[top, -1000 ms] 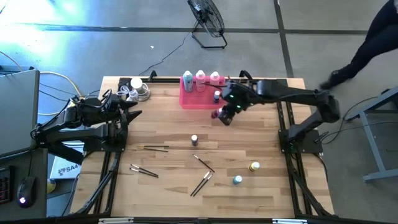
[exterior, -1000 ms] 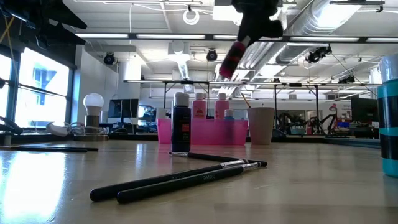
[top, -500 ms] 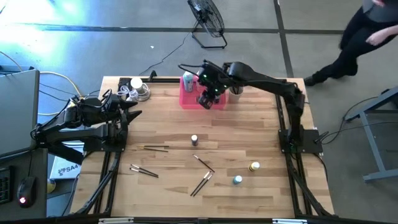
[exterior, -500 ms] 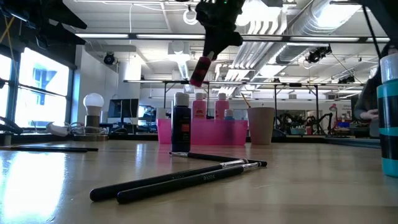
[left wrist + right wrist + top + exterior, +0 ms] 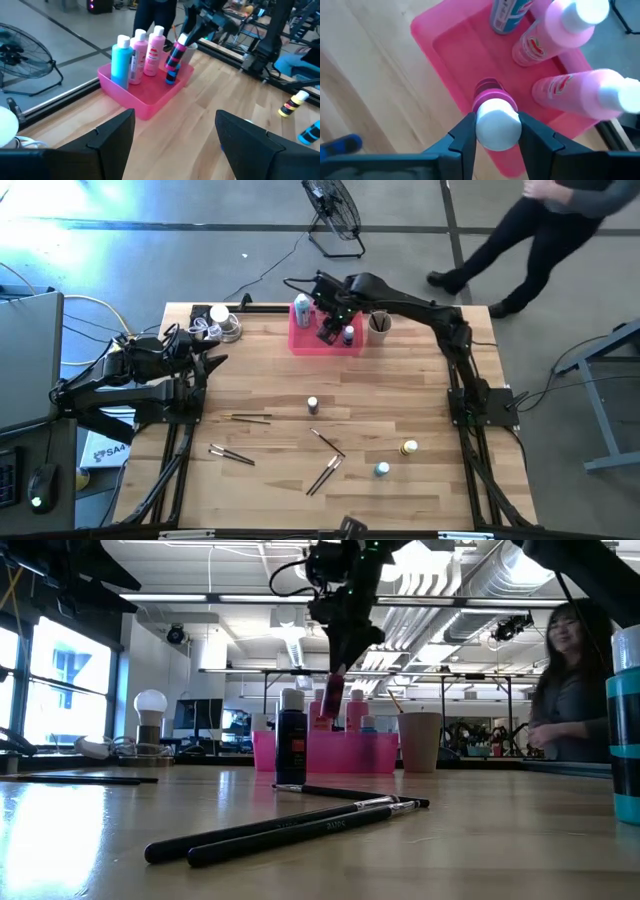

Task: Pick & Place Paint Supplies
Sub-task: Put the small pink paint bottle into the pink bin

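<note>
Right wrist view: we see the right gripper pinching a dark red bottle just under its white cap, held above the pink tray so, we judge, it can drop in beside the tall bottles. Its long axis runs near vertical, slightly tilted, cap up, base pointing into the tray. Left gripper waits with fingers spread at the table's left edge.

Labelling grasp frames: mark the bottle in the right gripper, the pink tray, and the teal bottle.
dark red bottle (image 5: 495,122): right wrist view, on its white cap.
pink tray (image 5: 131,97): left wrist view, on its near wall.
teal bottle (image 5: 120,62): left wrist view, mid body.
</note>
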Tool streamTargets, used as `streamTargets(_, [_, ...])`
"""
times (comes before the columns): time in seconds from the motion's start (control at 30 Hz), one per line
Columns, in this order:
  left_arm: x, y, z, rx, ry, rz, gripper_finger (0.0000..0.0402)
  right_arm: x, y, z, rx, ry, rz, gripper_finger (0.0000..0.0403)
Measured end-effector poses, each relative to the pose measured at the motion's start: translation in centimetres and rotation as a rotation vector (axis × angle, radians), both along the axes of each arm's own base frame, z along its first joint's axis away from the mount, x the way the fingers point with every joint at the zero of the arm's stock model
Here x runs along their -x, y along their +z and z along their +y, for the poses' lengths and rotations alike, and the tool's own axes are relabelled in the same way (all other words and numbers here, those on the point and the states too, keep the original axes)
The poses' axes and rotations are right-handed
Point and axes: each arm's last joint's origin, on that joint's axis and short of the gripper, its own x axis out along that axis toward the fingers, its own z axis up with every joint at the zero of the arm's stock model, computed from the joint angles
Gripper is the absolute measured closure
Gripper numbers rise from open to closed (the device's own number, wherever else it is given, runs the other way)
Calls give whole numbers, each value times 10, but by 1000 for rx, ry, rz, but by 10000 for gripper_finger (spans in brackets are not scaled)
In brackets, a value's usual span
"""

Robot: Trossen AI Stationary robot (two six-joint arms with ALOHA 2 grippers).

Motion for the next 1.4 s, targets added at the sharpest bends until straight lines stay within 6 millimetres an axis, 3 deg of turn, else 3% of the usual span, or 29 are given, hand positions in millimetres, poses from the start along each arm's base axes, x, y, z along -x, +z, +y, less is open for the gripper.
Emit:
streamTargets(0.33, [1, -2, 0, 4, 0, 20, 130, -4, -16, -10, -7, -18, 16, 269])
streamTargets(0.6, [1, -3, 0, 7, 0, 37, 130, -5, -28, -10, -6, -20, 29, 348])
streamTargets(0.77, [1, -3, 0, 7, 0, 37, 130, -5, -23, -11, 42, -30, 10, 386])
streamTargets(0.97, [1, -3, 0, 15, -3, 33, 130, 6, 22, 25, 69, 21, -80, 399])
streamTargets(1.2, [1, -2, 1, 3, 30, 17, 130, 16, 66, 71, 229, 53, -184, 399])
streamTargets(1.4, [1, -2, 1, -1, 45, 19, 130, 20, 84, 88, 189, 174, -277, 399])
